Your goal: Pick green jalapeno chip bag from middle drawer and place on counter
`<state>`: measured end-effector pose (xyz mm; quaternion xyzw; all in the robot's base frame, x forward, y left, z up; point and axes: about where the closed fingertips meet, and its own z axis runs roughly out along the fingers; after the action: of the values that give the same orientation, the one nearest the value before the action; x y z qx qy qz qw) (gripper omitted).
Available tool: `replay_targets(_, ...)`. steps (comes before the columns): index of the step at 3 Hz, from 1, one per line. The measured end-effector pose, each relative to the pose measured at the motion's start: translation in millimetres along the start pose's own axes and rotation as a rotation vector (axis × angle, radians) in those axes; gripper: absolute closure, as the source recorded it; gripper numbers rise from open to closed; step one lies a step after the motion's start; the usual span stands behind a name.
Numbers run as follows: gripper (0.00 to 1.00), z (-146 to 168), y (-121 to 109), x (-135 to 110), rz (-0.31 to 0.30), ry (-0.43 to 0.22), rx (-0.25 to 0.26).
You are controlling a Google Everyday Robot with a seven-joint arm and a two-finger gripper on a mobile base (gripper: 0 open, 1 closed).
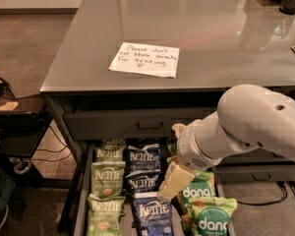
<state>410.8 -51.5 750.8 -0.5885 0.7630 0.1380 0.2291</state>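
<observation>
- Reaching down from the right, the robot's white arm angles across the cabinet front and into the open middle drawer, which is pulled out below the counter.
- Its cream-coloured gripper points down and to the left. It hangs low over the line where the dark blue Kettle bags meet the brighter green dang bags.
- Whether the gripper is clenched or released I cannot tell from where I stand. I see nothing held in it.
- The green jalapeno chip bag lies flat in the left column of the drawer with its white KETTLE lettering facing up. It sits between two more olive-green bags of the same kind, one behind it and one in front.
- That bag is off to the left of the gripper, with the whole column of blue bags between the two. They are apart, not touching.
- The dang bags fill the right column, partly hidden under the arm's wrist.
- Above the open drawer, a narrower grey drawer with a handle is closed.
- On the glossy grey counter lies a white handwritten note, near the front edge and well above the gripper.
- A dark stand with loose cables sits to the left of the cabinet.
</observation>
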Motion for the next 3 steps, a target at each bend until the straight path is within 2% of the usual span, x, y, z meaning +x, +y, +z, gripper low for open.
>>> replay_targets(1, 0.0, 22.2, 4.8, 15.0, -0.022, 0.004, 0.002)
replay_targets(2, 0.0, 74.0, 20.3, 28.4, -0.037, -0.02, -0.033)
replay_targets(3, 0.0, 143.5, 34.7, 30.6, -0.056, -0.058, -0.08)
